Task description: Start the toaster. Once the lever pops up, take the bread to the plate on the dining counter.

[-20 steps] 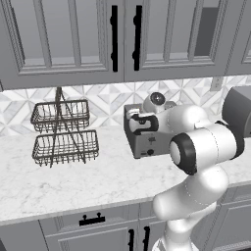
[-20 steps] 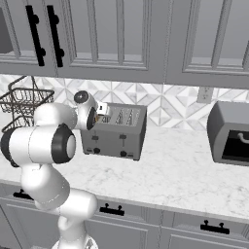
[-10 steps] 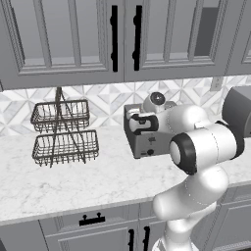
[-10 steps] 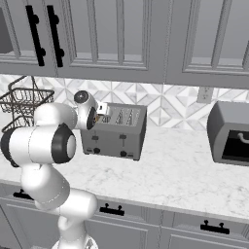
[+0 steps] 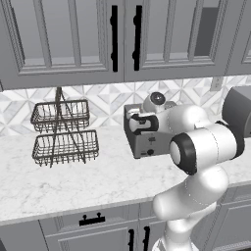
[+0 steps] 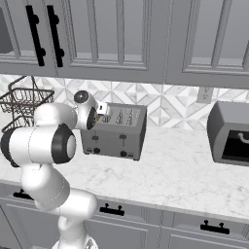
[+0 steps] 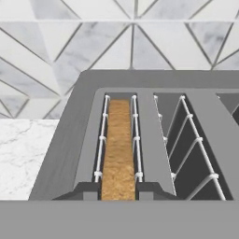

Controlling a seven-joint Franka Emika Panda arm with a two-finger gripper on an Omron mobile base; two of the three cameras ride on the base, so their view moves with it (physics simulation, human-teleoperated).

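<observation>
Grey upper cabinets [image 5: 73, 39], geometric tile backsplash [image 6: 170, 104], white marble worktop [image 5: 63, 179], wire basket rack [image 5: 62, 132].

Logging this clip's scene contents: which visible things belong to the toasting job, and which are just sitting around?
Job:
- toaster
- bread, seated in the toaster's slot
- gripper, just above that slot

Lying about:
- two-tier wire basket
- rounded dark grey appliance
- wall outlet

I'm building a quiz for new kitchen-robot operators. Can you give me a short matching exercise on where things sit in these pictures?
Things:
1. bread
2. wire baskets
3. toaster
4. wall outlet

Places:
a. on the tiled wall under the cabinets
b. at the counter's left end
c. down in a toaster slot
d. on the counter against the tiled wall

Pairs: 1-c, 2-b, 3-d, 4-a
</observation>
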